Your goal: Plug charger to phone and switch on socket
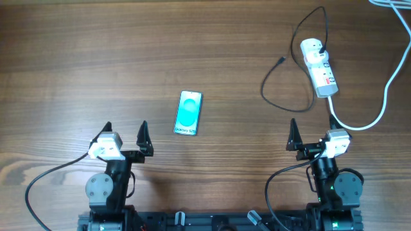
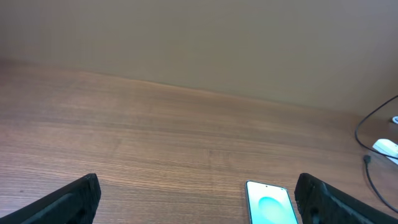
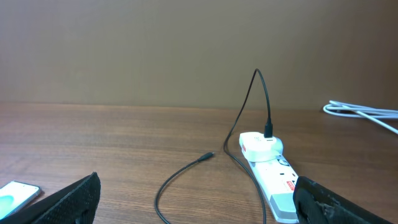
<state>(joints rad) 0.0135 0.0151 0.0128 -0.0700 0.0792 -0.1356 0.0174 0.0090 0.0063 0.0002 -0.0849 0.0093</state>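
Note:
The phone lies flat mid-table, screen lit teal on blue; it also shows in the left wrist view and at the left edge of the right wrist view. The white socket strip lies at the far right, with a white adapter plugged in at its far end. The thin black charger cable loops left of the strip, its free plug tip lying on the table. My left gripper and my right gripper are both open and empty, near the front edge.
The strip's thick white cord curves off to the far right corner and shows in the right wrist view. A plain wall stands behind the wooden table.

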